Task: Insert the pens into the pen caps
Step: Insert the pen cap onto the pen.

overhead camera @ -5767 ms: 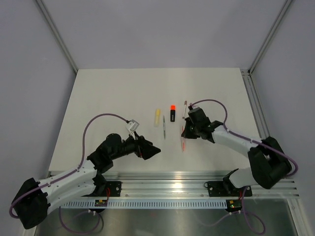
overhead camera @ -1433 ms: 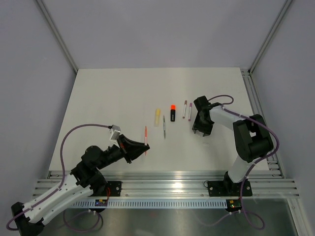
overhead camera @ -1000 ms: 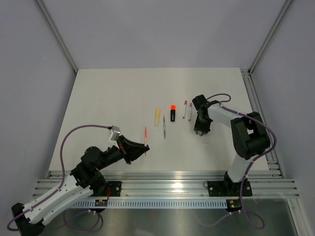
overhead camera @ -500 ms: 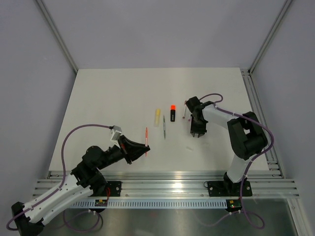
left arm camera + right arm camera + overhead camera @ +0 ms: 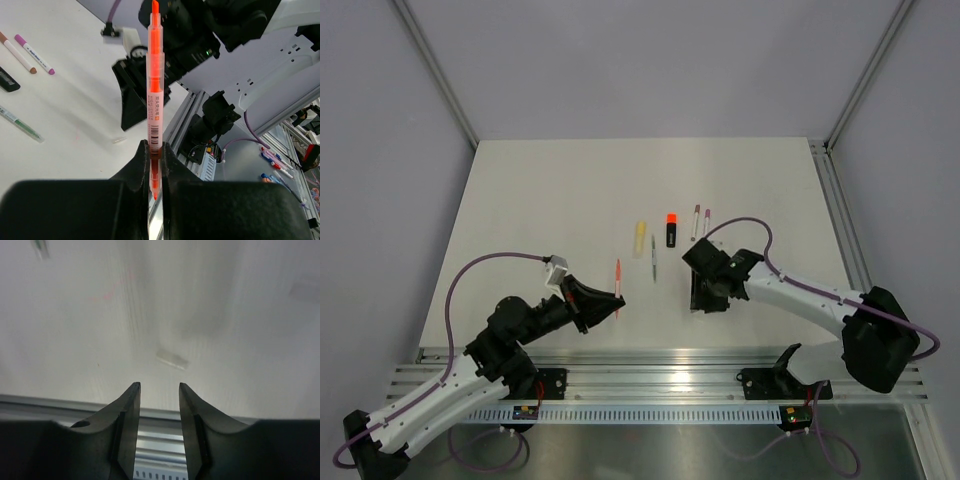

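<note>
My left gripper [image 5: 611, 301] is shut on an orange-red pen [image 5: 617, 278], which juts out past the fingertips over the table; the left wrist view shows the same pen [image 5: 155, 75] pinched well back from its pointed tip. My right gripper [image 5: 704, 301] hovers low over the table near the front, open and holding nothing [image 5: 159, 387]. A small whitish pen cap [image 5: 172, 360] lies flat just beyond its fingertips, also seen as a pale sliver [image 5: 119, 141] in the left wrist view. The top view does not show this cap.
A row lies mid-table: a pale yellow highlighter [image 5: 639, 236], a thin grey pen [image 5: 653, 258], a black highlighter with orange tip [image 5: 671, 229] and two white pens [image 5: 695, 221] [image 5: 706, 221]. The metal rail [image 5: 670, 375] runs along the near edge.
My right gripper has swung from beside the two white pens toward the near edge, and now sits over the whitish cap with its jaws wider apart. The left arm has risen and its gripper has closed on the pen.
</note>
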